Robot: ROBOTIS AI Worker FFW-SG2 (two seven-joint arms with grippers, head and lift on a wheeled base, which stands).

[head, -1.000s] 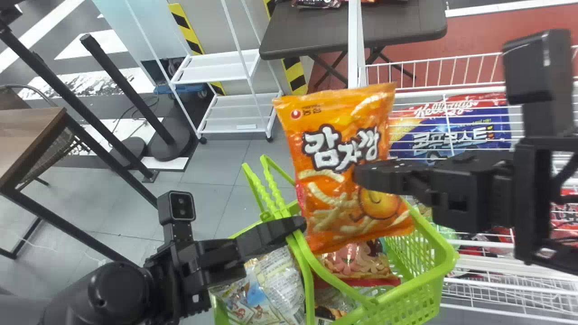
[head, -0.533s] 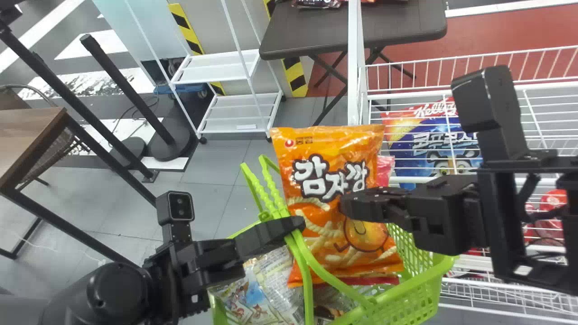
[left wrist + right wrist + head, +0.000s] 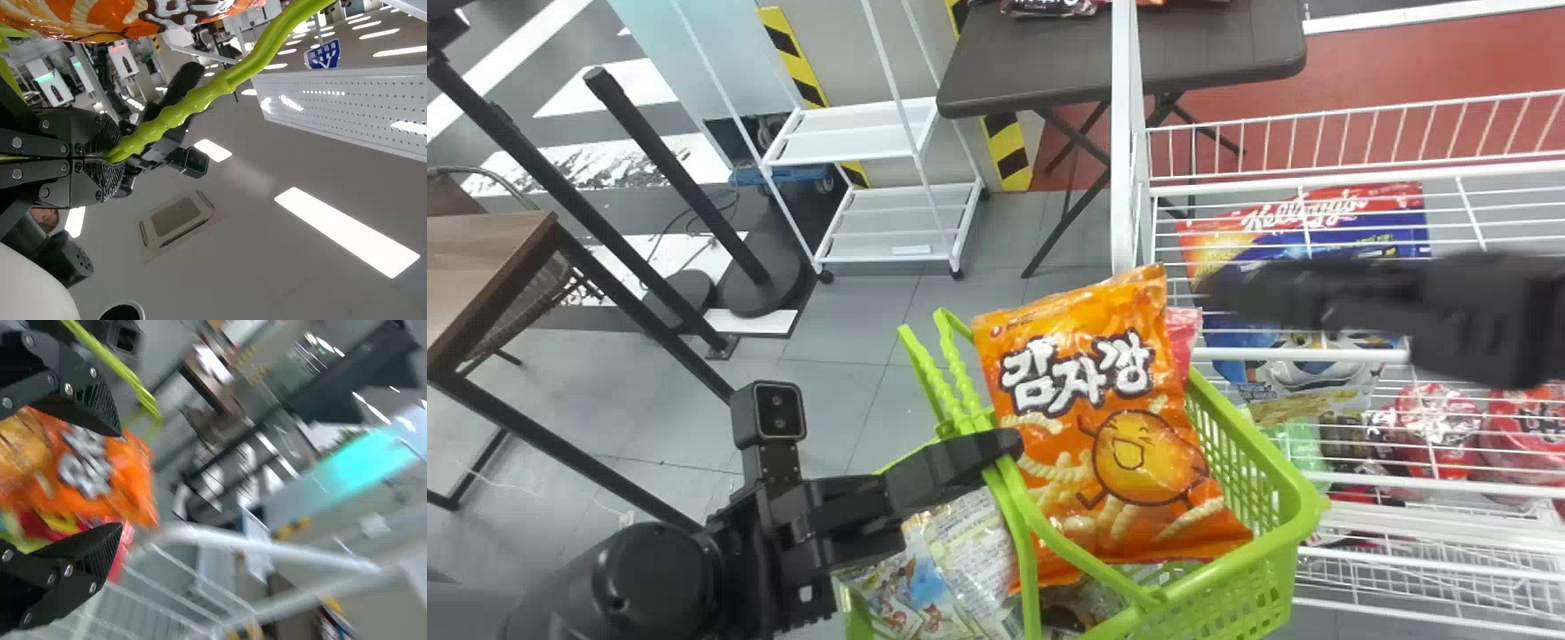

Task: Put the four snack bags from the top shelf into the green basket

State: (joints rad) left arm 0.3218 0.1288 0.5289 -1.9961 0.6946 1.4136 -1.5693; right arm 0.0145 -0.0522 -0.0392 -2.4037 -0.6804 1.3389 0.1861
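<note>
At the left, the left gripper [image 3: 1009,442] is clamped on the handle [image 3: 177,113] of the green basket [image 3: 1307,511], its fingers closed round the ribbed plastic. The handle looks stiff and narrow, so that grip near its middle should serve, though an added load could make the basket swing or tip. Printed packs [image 3: 971,547] lie inside, toward the basket's left edge.

Next comes the orange snack bag [image 3: 1085,391], inside the basket at a slant, its top standing above the far edge and its lower end down near the right-hand wall; the handle crosses in front of its lower left part. It looks light and plump with air — soft to squeeze, slick on the outside, the sticks within easily crushed. If it needs seating lower, I would pinch the flat seal along its top, or press gently there, rather than squeeze the puffed middle. It could lean out over the far edge if the basket tilts. A pink packet [image 3: 1184,333] shows behind its right side.

Farther right, the right gripper [image 3: 1209,289] is clear of the orange bag, in front of the wire shelf [image 3: 1316,354]; its fingers [image 3: 93,397] are spread with nothing between them. A red and blue bag [image 3: 1396,227] is on that shelf, near its left end.
</note>
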